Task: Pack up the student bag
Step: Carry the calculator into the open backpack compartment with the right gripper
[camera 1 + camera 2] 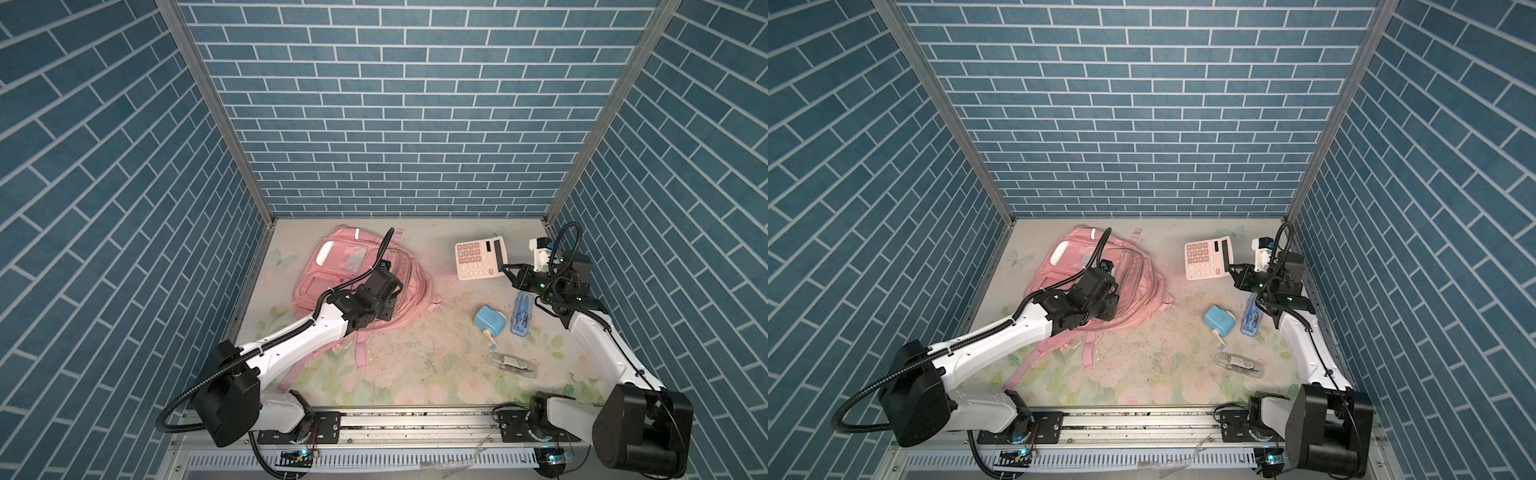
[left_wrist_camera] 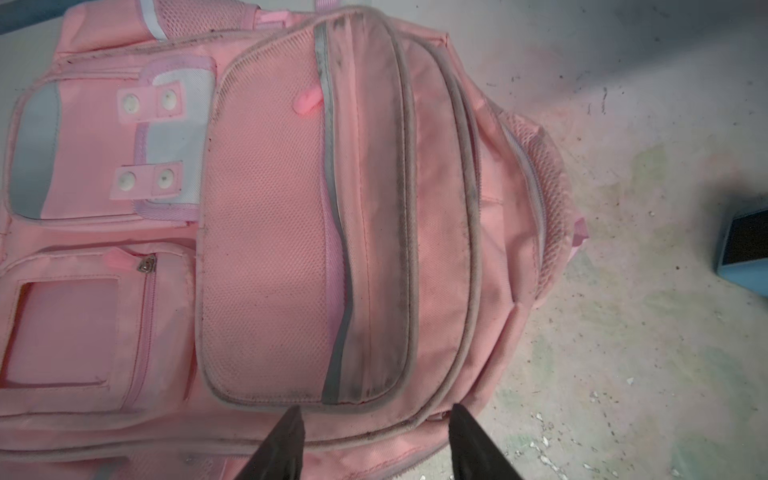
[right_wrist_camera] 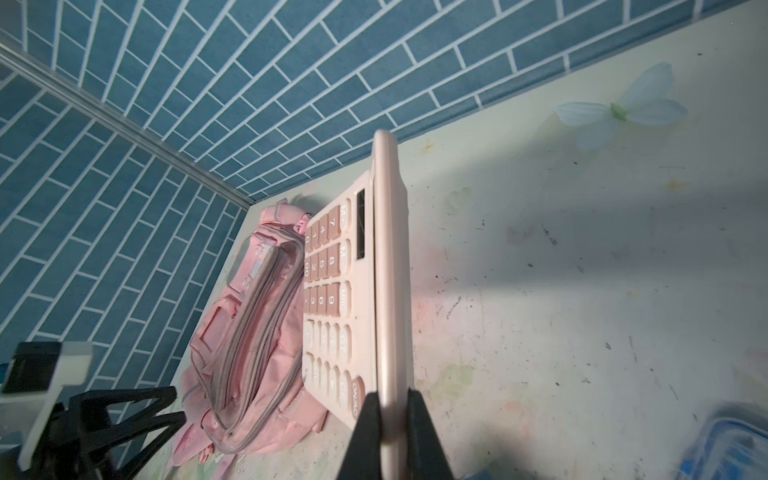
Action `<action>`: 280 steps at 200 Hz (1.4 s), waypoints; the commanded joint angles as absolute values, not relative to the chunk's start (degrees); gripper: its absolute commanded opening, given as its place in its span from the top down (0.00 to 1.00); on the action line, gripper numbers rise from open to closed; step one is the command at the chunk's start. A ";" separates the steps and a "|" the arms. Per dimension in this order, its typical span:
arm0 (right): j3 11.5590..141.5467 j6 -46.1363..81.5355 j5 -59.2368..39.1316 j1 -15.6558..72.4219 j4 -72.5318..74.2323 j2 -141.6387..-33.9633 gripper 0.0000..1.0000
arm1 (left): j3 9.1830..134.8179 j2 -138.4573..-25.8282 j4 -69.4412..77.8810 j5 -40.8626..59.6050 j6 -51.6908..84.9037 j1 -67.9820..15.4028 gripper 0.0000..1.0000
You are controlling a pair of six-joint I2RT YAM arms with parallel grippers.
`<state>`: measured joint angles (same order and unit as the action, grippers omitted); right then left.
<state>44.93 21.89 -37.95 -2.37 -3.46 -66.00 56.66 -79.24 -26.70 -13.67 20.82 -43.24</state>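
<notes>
We see student bag [image 1: 314, 291] flat, 10 o'clock on table [image 1: 419, 332]. L gripper [image 2: 375, 409] over it, jaws apart, empty, prob. to open pocket. R gripper [image 3: 390, 395], 2 o'clock, pinches calculator [image 3: 386, 249] edge for carrying.

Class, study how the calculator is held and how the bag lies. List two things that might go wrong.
1. The right end effector pinches the calculator by one thin edge; it may pivot or slip.
2. The left end effector hangs open over the student bag, gripping nothing; no pocket gapes wide, so insertion may snag.
</notes>
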 commanded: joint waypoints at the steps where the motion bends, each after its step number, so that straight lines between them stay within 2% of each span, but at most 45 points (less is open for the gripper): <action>1: 46.33 25.20 -36.62 -0.25 -4.36 -64.09 1.00 | 58.68 -80.41 -25.56 -13.67 19.95 -43.15 0.42; 35: 45.79 26.22 -35.34 2.67 -4.38 -63.52 1.00 | 59.89 -84.86 -22.78 -14.77 18.90 -43.06 0.41; 72: 45.37 27.73 -34.37 4.63 -4.38 -63.12 1.00 | 62.61 -91.24 -25.35 -21.58 21.03 -42.38 0.43; 87: 45.01 28.27 -33.64 5.57 -4.34 -62.68 1.00 | 63.46 -91.76 -26.48 -22.59 22.50 -41.73 0.55; 107: 44.52 29.10 -32.88 7.22 -3.68 -62.22 1.00 | 62.85 -89.08 -24.61 -21.87 23.18 -40.47 0.87; 119: 44.39 29.99 -32.79 8.21 -3.05 -62.39 1.00 | 62.67 -86.77 -23.34 -21.28 22.85 -39.93 1.00; 196: 45.74 42.09 -26.82 21.48 7.79 -70.41 1.00 | 64.28 -71.96 -16.27 -12.66 25.61 -37.15 1.00; 280: 53.98 58.23 -20.63 34.21 27.33 -94.34 1.00 | 63.00 -69.28 -12.17 -6.99 31.96 -36.96 1.00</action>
